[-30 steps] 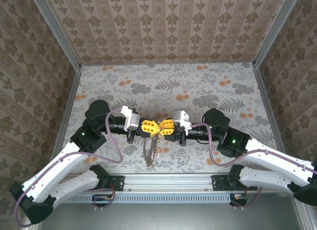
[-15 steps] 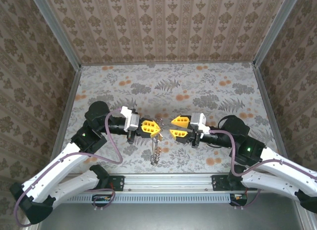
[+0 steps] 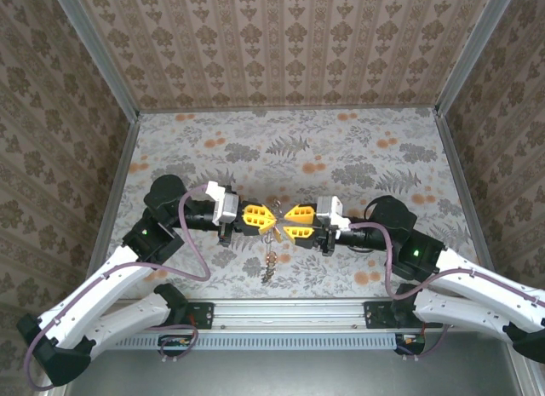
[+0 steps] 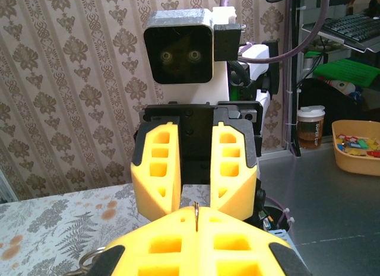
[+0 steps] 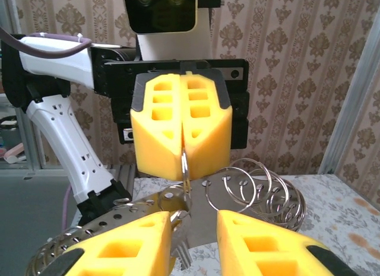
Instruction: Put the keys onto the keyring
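My left gripper [image 3: 271, 217] is shut on the keyring [image 5: 184, 162], a thin metal ring standing on edge between its yellow fingertips [image 5: 205, 139]. In the left wrist view the ring's edge [image 4: 196, 213] pokes up from the shut left gripper [image 4: 196, 222]. A silvery key [image 5: 181, 249] hangs from the ring, down beside the left finger of my right gripper [image 5: 196, 231]. That gripper is open, facing the left one tip to tip [image 3: 288, 222]. Whether its finger touches the key I cannot tell. From above, the keys [image 3: 270, 261] dangle below the two grippers.
Perforated metal strips [image 5: 237, 196] carrying several wire rings [image 5: 267, 190] hang behind the key, between the grippers. The floral table [image 3: 341, 157] stretches away behind them, with patterned walls on three sides and a metal rail [image 3: 289, 315] along the near edge.
The right gripper pulled away to the right, then came back close to the left gripper's tips. The hanging keys swung slightly. The left gripper stayed shut and in place.
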Robot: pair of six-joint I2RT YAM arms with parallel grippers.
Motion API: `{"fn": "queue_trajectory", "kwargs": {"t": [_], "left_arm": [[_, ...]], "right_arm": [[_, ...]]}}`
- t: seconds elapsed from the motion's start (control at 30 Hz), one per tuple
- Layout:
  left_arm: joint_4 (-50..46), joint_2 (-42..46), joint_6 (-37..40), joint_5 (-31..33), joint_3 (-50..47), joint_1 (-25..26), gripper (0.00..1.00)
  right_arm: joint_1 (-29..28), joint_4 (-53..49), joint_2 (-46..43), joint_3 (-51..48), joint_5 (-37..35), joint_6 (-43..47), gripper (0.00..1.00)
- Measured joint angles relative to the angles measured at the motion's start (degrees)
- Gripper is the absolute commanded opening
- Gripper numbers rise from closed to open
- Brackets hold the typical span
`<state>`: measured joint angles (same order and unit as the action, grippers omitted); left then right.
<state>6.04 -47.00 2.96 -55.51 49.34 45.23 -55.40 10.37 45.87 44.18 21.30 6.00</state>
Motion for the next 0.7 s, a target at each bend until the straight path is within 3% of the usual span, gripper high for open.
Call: {"fn": "queue_trajectory", "kwargs": {"t": [0.27, 0.7], "left_arm": [[0.00, -0.02, 0.00, 0.00, 0.00, 0.00, 0.00], [-0.72, -0.02, 0.02, 0.24, 0.00, 0.00, 0.00]], "right_arm": [[-0.15, 0.39, 1.44, 0.00, 0.92, 0.42, 0.22], [-0.37, 1.99, 3.26, 0.50, 1.27, 1.73, 0.23]]}}
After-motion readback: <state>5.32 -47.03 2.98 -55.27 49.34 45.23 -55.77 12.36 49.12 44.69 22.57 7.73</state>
